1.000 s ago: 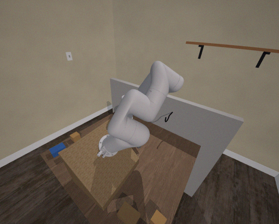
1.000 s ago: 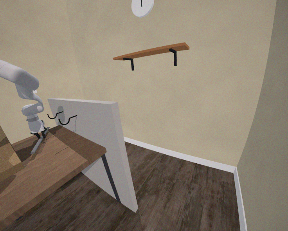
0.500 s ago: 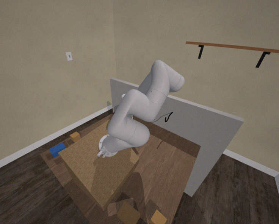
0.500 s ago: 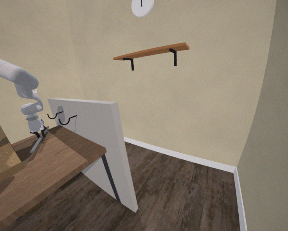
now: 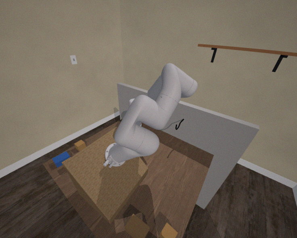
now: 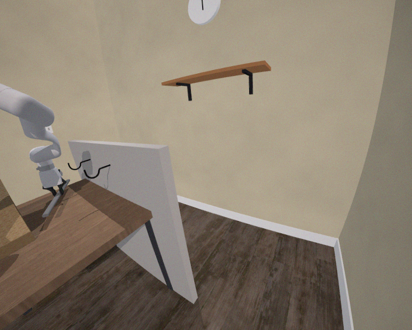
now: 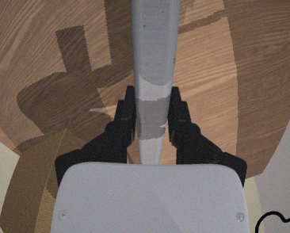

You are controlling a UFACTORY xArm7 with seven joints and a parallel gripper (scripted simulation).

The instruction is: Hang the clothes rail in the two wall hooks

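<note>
The grey clothes rail (image 6: 50, 207) (image 7: 153, 40) lies slanted just above the wooden table (image 6: 89, 223) (image 5: 178, 173). My gripper (image 6: 56, 191) (image 7: 152, 98) is shut on the rail near its upper end, and the long end reaches away over the table. Two black hooks (image 6: 74, 166) (image 6: 97, 171) stick out of the white wall panel (image 6: 137, 178) (image 5: 222, 138), up and to the right of the gripper and clear of the rail. One hook (image 5: 178, 124) (image 7: 269, 220) also shows in the top view and at the wrist view's lower right. In the top view the arm hides the gripper and rail.
The arm's base stands on a raised wooden block (image 5: 94, 178). A blue box (image 5: 60, 158) and small tan boxes (image 5: 80, 145) (image 5: 169, 231) lie around it. A wall shelf (image 5: 247, 49) (image 6: 216, 72) and a clock (image 6: 204, 10) hang high on the room wall.
</note>
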